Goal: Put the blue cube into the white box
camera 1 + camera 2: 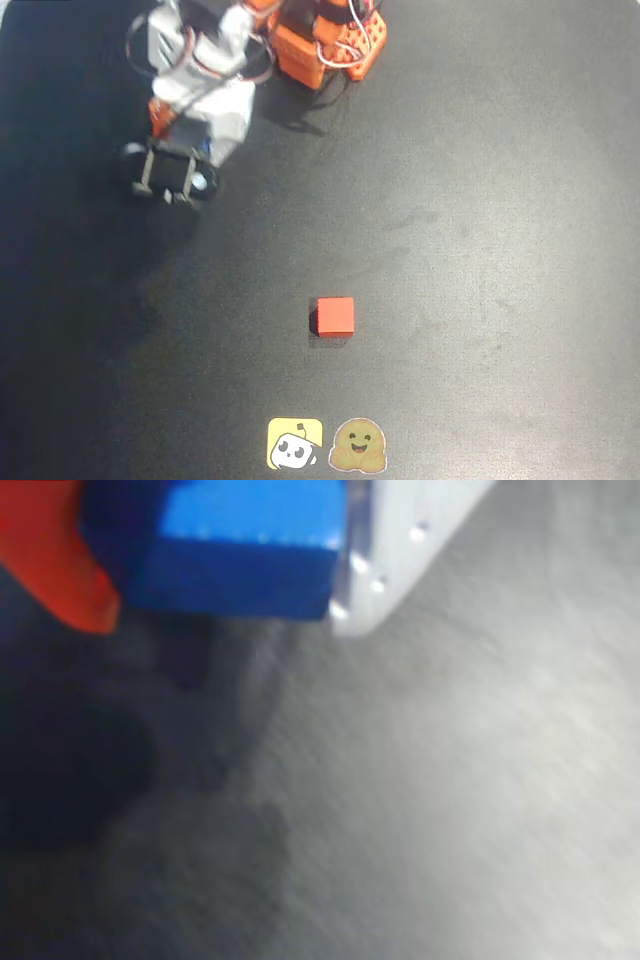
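- In the wrist view, the blue cube, bright and plain-faced, is seen clamped by the gripper, between an orange finger and a white one
- It is held above the dark table, blurred

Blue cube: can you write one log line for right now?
claw: shut on blue cube | lifted above dark table | red cube: alone on table
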You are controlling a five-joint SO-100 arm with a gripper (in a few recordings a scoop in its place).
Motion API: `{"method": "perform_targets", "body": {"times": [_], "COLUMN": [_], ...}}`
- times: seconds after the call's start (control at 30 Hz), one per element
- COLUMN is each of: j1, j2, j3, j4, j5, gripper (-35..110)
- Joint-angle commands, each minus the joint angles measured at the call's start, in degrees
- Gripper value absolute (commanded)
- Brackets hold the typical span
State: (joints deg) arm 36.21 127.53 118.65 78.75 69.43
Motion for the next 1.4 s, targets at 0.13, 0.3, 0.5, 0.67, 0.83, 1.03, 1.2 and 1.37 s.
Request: {"method": "perform_targets", "body": {"times": [0.13, 0.3, 0.5, 0.67, 0.83, 1.03, 1.2, 1.37], "j1": [6.3, 11.3, 20.4, 26.5, 29.6, 30.5, 31.6, 32.3], "j2": [14.1, 15.4, 16.3, 15.9, 15.9, 16.4, 17.8, 23.6], "j3": [5.7, 6.0, 7.6, 10.5, 13.2, 18.0, 21.0, 25.6], "j4": [3.7, 6.1, 5.4, 2.7, 1.1, -1.7, -2.2, -2.1], "j5": [-3.3, -5.2, -7.6, -9.1, -9.8, -9.7, -9.8, -10.3], "gripper": [0, 0, 0, 0, 0, 0, 0, 0]}}
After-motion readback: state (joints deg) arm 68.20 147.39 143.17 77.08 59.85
